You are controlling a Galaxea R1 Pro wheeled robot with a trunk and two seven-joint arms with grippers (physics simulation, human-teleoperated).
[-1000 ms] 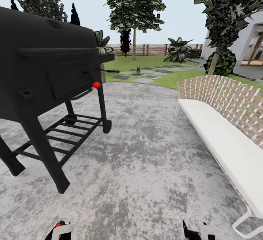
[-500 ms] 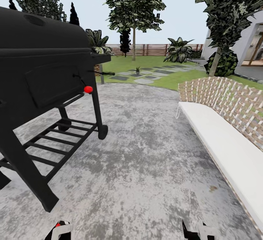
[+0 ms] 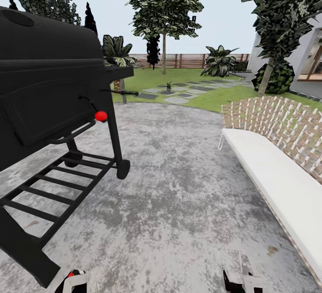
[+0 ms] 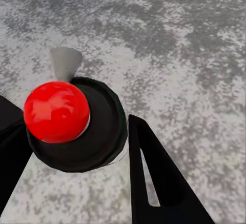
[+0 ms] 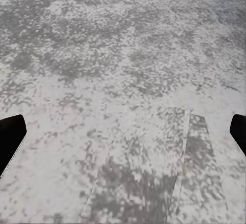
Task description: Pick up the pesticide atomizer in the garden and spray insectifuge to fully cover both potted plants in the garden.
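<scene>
I stand on the mottled patio, a black barbecue grill beside it. My right pincer hangs released above it; my left pincer holds something red and black.

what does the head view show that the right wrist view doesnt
Head view: a black grill on the left, a white bench with a woven back on the right, then lawn with stepping stones, trees and a brown fence. A small plant stands among the stones, too far to identify.

Right wrist view: the right gripper, jaws spread wide with nothing between them.

Both share the mottled grey paving.
</scene>
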